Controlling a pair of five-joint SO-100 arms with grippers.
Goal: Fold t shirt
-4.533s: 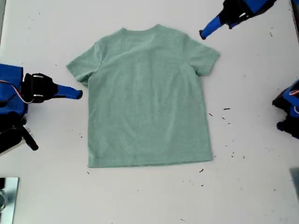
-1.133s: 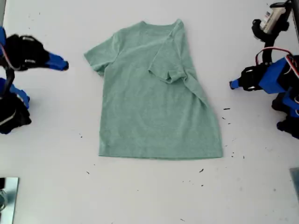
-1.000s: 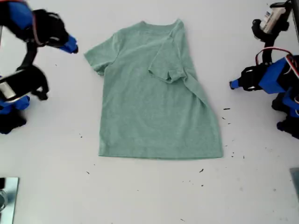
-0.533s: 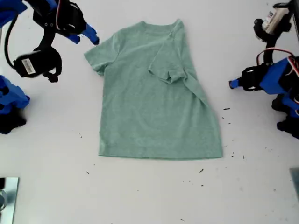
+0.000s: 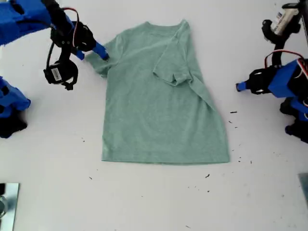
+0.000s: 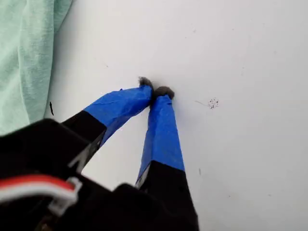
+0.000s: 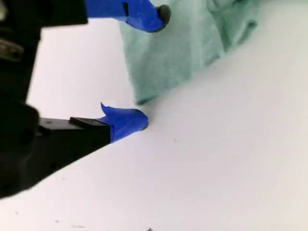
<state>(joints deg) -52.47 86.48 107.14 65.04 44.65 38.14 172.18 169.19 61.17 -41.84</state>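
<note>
Now t shirt [image 5: 161, 101] flat on table [image 5: 154, 202]; my first gripper [image 6: 156, 92] closed empty, my second gripper [image 7: 151, 67] agape at sleeve.

The t shirt [image 5: 161, 101] is a plain, pale sage green with a faint heathered fleck and no print. It lies on a white surface [image 5: 154, 202], which carries a scatter of tiny dark specks [image 5: 239, 144] toward the exterior view's lower right. My first end effector [image 6: 155, 92] has bright blue fingers with small dark grey tips, set on a black body with a red and a white wire. My second end effector [image 7: 144, 72] also has bright blue fingers, one with a dark tip, on a black body. Both arms are blue and black.
</note>
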